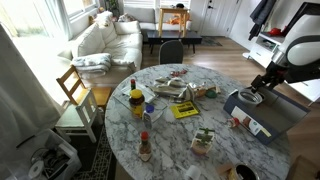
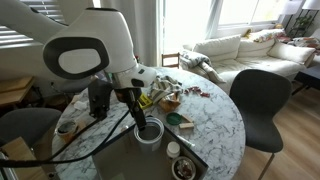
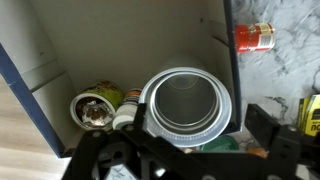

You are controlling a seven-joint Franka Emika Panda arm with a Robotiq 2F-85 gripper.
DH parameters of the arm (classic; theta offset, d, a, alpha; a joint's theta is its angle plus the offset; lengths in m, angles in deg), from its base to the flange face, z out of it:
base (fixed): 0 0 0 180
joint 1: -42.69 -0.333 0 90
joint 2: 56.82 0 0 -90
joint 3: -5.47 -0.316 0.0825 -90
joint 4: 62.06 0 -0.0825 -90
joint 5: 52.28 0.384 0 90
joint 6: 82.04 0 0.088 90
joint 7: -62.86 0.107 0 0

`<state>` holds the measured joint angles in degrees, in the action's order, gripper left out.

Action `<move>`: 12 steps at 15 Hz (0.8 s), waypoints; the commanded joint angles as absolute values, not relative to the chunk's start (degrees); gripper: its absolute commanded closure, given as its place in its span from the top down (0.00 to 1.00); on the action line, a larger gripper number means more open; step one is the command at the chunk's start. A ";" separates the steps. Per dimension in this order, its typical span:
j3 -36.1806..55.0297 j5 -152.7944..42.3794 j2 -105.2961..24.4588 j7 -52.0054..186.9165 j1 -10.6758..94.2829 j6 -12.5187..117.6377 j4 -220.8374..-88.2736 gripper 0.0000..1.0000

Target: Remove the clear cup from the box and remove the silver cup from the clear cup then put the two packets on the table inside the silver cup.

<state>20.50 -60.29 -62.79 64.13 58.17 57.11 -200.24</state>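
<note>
Closest to me, the black gripper (image 3: 182, 145) hung low over the box (image 3: 120, 50), a large shallow blue-grey bin with low walls. Its jaws were spread wide and released, one dark finger (image 3: 100, 158) on each side of the cups below, and they grasped nothing.

The clear cup (image 3: 190, 137), a small see-through plastic tumbler, stood upright on the floor of the box. The silver cup (image 3: 187, 98), a dull grey metal tumbler with a dark inside, sat nested in it, so only the plastic rim ringed it. Just beside them in the box stood a small white-capped bottle with an orange-red label (image 3: 128, 103). Next to that was an open round tin (image 3: 95, 111), and I could not tell what it held.

Past the box wall, a red can (image 3: 255, 37) lay on the round white marble table (image 1: 170, 140). Nearer the middle of the tabletop a flat yellow packet (image 1: 185, 110) lay among a cluster of bottles and small goods, well apart from the box.

Beyond the table, a white sofa (image 1: 105, 38) stood by the windows.
</note>
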 commanded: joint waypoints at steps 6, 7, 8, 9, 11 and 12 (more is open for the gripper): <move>24.61 -57.22 -53.36 61.62 61.87 58.34 -193.93 0.86; 24.62 -56.31 -52.74 60.89 61.99 58.22 -193.26 0.79; 24.49 -54.88 -52.17 59.71 62.07 58.01 -192.88 0.80; 24.40 -54.27 -51.56 59.22 62.12 57.99 -192.43 0.88; 24.34 -52.68 -50.20 58.11 62.30 58.03 -191.63 0.93; 24.36 -52.94 -49.59 58.01 62.28 58.49 -191.33 0.95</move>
